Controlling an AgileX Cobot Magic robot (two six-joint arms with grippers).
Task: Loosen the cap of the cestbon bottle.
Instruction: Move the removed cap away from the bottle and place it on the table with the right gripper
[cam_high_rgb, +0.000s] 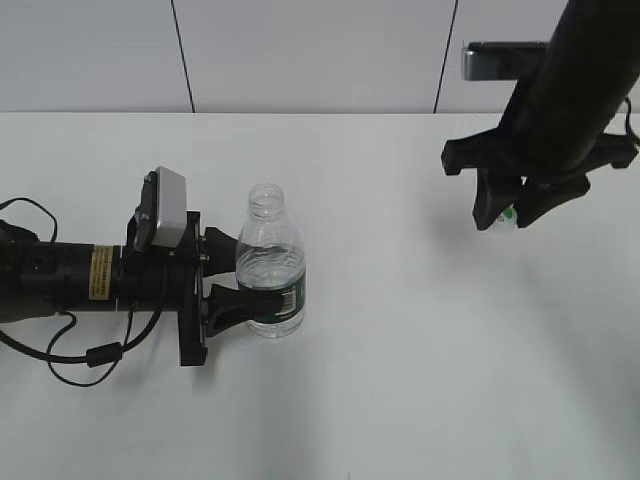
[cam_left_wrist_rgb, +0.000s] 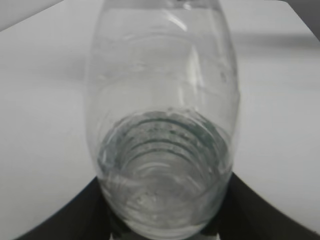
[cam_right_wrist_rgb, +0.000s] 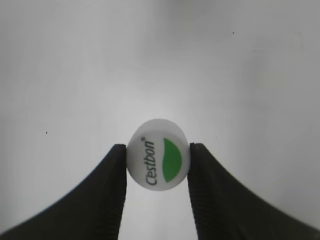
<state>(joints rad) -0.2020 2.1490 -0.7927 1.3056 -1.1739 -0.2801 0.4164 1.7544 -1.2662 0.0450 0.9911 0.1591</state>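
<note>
The cestbon bottle (cam_high_rgb: 270, 262) stands upright on the white worktop (cam_high_rgb: 400, 380), left of centre, its neck open and uncapped. The left end effector (cam_high_rgb: 243, 272) reaches in from the left and is clamped around the bottle's lower body at the green label. Well apart, at the far right, the right end effector (cam_right_wrist_rgb: 158, 165) pinches the cap (cam_right_wrist_rgb: 158, 154) between its two fingers, above the worktop.

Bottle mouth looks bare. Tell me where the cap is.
The cap is pinched in the right gripper, on the exterior view's right, well away from the bottle.
</note>
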